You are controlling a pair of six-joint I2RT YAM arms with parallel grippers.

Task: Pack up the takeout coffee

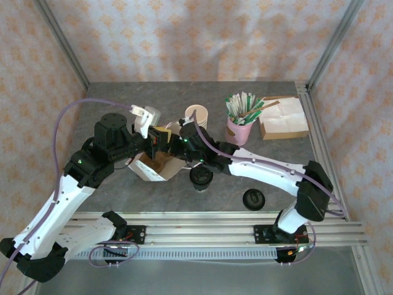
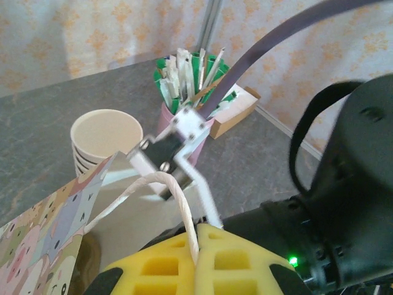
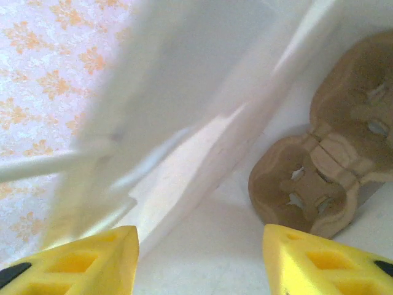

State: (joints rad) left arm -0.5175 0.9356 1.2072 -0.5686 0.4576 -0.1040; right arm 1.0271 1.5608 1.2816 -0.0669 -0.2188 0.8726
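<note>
grey tabletop (image 1: 123,104) w/ the white bag (image 1: 149,171) tipped open on it. left gripper (image 2: 196,246) is pinched tight on the bag's cord handle (image 2: 180,203). right gripper (image 3: 199,258) is inside the bag mouth, fingers apart, holding nothing. takeout coffee (image 1: 201,178) sits just beside the bag, outside it. my worry: r arm pulling out could snag the bag wall or tip the cup, imo.

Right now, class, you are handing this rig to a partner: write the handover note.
Left gripper: shut on the string handle of the white bag.
Right gripper: open, empty, inside the bag's mouth above the cup carrier.
Takeout coffee: on the table beside the bag, not gripped.
Done: bag held up. Left: grasp the coffee, set it in the bag.
</note>
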